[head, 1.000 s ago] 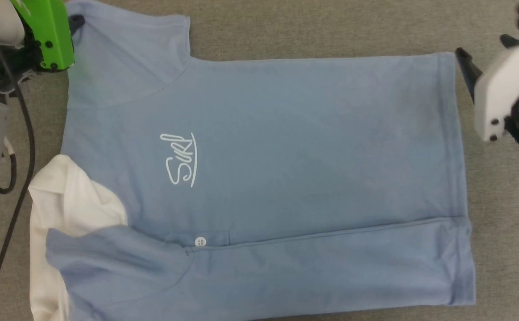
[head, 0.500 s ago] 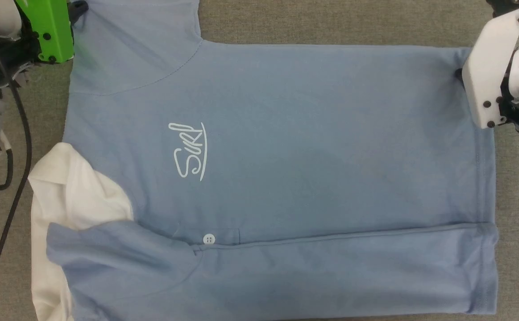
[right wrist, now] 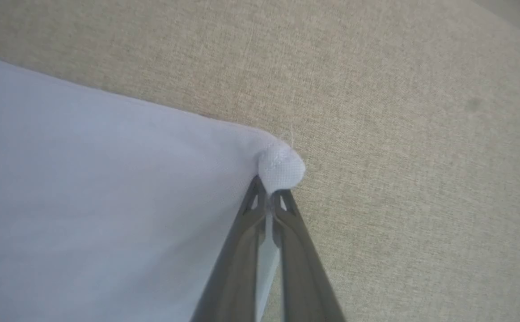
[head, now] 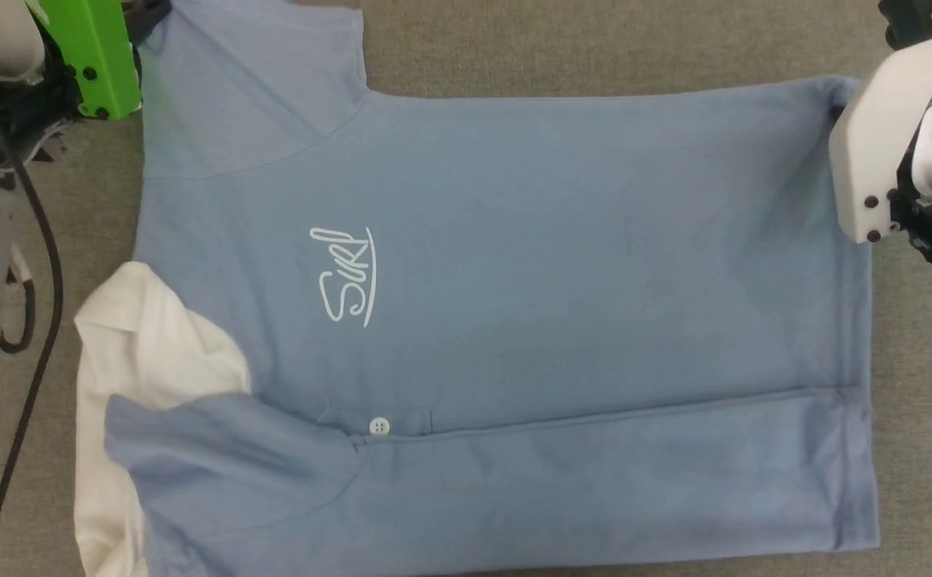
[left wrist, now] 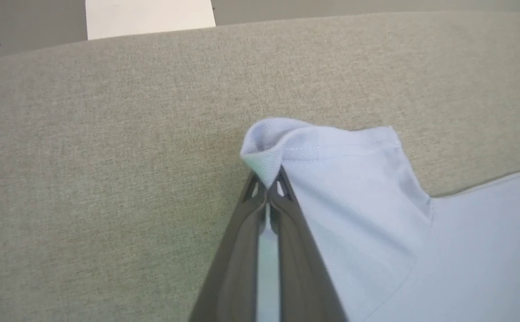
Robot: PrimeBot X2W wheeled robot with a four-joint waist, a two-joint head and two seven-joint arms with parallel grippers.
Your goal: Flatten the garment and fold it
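Fingers (left wrist: 242, 250) of the left gripper (left wrist: 266, 188) are pressed together, with a corner of the garment (left wrist: 358, 210) pinched between their tips. It is the cuff corner of the far sleeve (left wrist: 331, 147), and the fabric bunches into a small raised lip above them. The right gripper (right wrist: 268, 192) is closed in the same way, its fingers (right wrist: 237, 268) clamping the far hem corner (right wrist: 281, 167), which puffs up in a small knob at the tips.

In the head view the garment lies spread face up on a grey-beige woven table covering (head: 594, 48). Its neck is toward the robot's left and its hem (head: 858, 336) toward the right. Nearest the robot, a long strip of the shirt's near side (head: 594, 481) is folded over the front. The strip's edge runs from just beside the white button (head: 380, 425) to the hem. At the near left the white collar (head: 145, 336) pokes out, partly under the folded blue cloth. Further in, the white cursive logo (head: 345, 276) sits on the flat chest.

At the far edge, the left arm's green housing (head: 93, 56) sits just beside the sleeve at the upper left, with a black cable (head: 41, 240) trailing below it. The right arm's white housing (head: 882, 144) overlaps the far right hem corner. Beyond the table, the left wrist view shows a pale panel (left wrist: 150, 18).
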